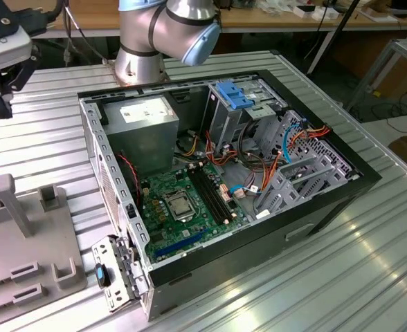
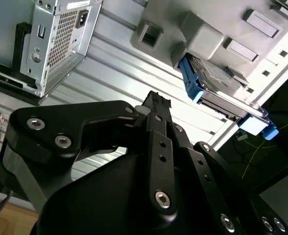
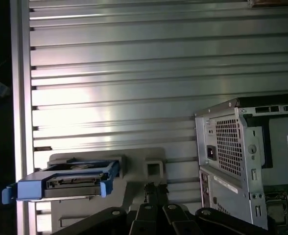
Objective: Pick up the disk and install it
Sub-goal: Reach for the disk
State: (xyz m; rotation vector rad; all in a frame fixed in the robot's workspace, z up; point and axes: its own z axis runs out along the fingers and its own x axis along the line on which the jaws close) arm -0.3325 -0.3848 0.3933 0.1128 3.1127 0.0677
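Plainly nothing has been picked up yet: the black metal claw [image 1: 3, 104] hangs above the ribbed aluminium bench [image 1: 369, 263], and in the first wrist view its tips [image 3: 154, 188] look drawn together with nothing between them. The grey-metal hard disk in its bright blue plastic carrier frame [image 3: 70, 182] sits propped in a pale grey plastic holder [image 3: 134, 161] near the bench's edge, apart from the claw in both wrist views [image 2: 217, 81]. I judge the holder keeps the disk raised and steady so that its blue-edged sides are free to be gripped. The open black computer case [image 1: 224, 270] lies on its side near the holder, its green board and drive bays facing up, probably so the disk can be lowered in from above, not slid in sideways
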